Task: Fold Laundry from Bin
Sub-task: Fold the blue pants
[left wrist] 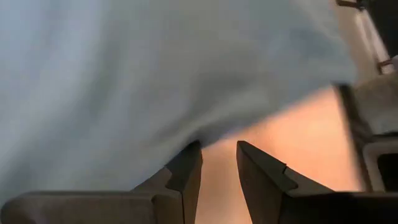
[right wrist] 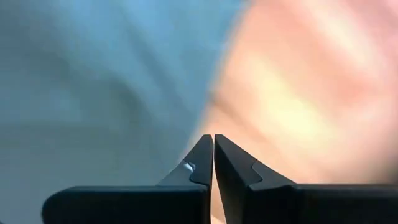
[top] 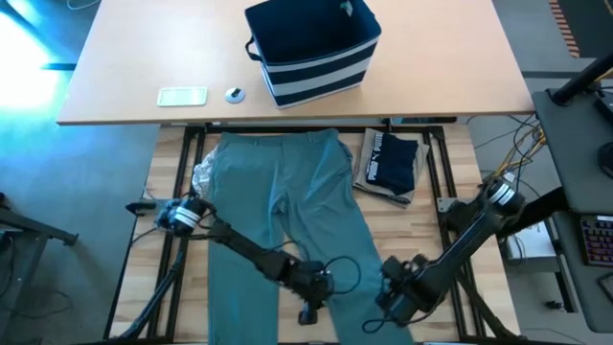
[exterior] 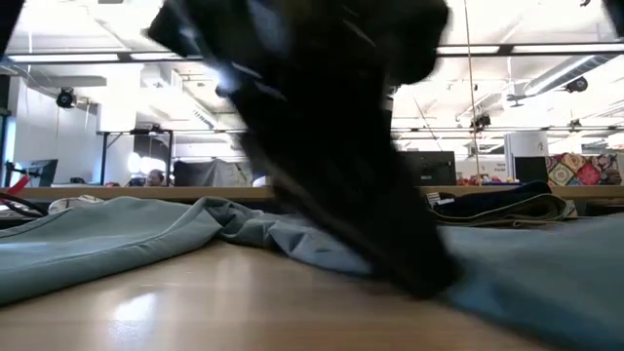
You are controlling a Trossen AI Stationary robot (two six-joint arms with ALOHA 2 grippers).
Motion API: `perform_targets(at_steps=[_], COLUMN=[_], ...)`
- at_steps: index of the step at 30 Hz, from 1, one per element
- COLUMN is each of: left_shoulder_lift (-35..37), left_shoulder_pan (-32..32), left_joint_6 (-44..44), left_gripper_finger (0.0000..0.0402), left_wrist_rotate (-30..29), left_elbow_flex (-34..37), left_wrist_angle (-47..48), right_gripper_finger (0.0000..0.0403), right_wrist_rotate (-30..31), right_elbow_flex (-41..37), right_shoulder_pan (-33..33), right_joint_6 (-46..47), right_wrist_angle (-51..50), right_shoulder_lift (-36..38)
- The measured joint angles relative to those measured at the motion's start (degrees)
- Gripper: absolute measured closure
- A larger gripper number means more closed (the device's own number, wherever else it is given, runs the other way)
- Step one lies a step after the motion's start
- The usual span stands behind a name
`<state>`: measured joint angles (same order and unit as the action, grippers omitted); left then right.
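The large teal-green garment [top: 278,192], a pair of trousers, lies spread flat on the wooden table, waist at the far side and legs running to the near edge. My left gripper [top: 310,309] is low between the legs near the front edge. In the left wrist view [left wrist: 219,152] it is slightly open at the edge of the teal cloth [left wrist: 155,74]. My right gripper [top: 385,311] is at the right leg's outer edge. In the right wrist view [right wrist: 214,140] it is shut at the cloth's edge [right wrist: 112,81]. The navy bin [top: 311,48] stands on the far table. My left gripper's one fingertip [left wrist: 191,152] stands right at the teal cloth's edge, and I cannot tell whether it touches. My right gripper's shut fingertips [right wrist: 202,149] sit at the edge of the teal trouser leg over the bare wood. I cannot tell whether any cloth is between them.
A dark navy garment with white print [top: 393,161] lies on a tan one [top: 372,182] at the table's far right. A grey-white patterned piece [top: 203,174] lies by the trousers' left hip. A flat white object [top: 182,96] and a small round one [top: 235,94] lie on the far table.
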<state>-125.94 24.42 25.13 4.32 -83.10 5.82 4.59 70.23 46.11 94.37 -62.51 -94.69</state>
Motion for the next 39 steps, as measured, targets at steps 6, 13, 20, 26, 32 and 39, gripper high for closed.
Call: perform_targets(at_steps=[6, 13, 20, 26, 32, 39], left_shoulder_lift=[0.2, 0.5, -0.5, -6.6, -10.3, -9.1], left_shoulder_pan=[-5.1, -4.8, 0.6, 0.7, -0.2, -1.2], left_joint_6=[-8.1, -10.1, -20.9, -22.0, -20.7, -17.6], left_gripper_finger=[0.0311, 0.0311, 0.0310, 0.0291, 0.0283, 0.0390], left_wrist_rotate=[-0.9, -0.9, -5.7, -6.4, -6.4, -7.0], left_elbow_flex=[-7.4, -15.1, -15.7, -15.6, -16.1, -15.9], left_wrist_angle=[10.9, 22.3, 12.6, 7.6, 6.2, 8.1], right_gripper_finger=[0.0394, 0.0393, 0.0349, 0.0291, 0.0253, 0.0239], right_wrist_rotate=[-0.2, 6.6, 4.6, -2.0, -3.6, -3.3], right_elbow_flex=[3.7, 3.5, 3.4, 3.8, 6.4, 7.3], right_shoulder_pan=[0.0, 1.5, 1.6, 2.0, 2.7, 2.8], right_joint_6=[-0.5, -0.8, -1.4, -0.8, -1.0, -1.6], right_wrist_angle=[-9.9, 3.4, 7.6, 7.8, 8.0, 7.8], right_shoulder_lift=[10.4, 13.1, 6.6, 2.7, 1.0, 1.5])
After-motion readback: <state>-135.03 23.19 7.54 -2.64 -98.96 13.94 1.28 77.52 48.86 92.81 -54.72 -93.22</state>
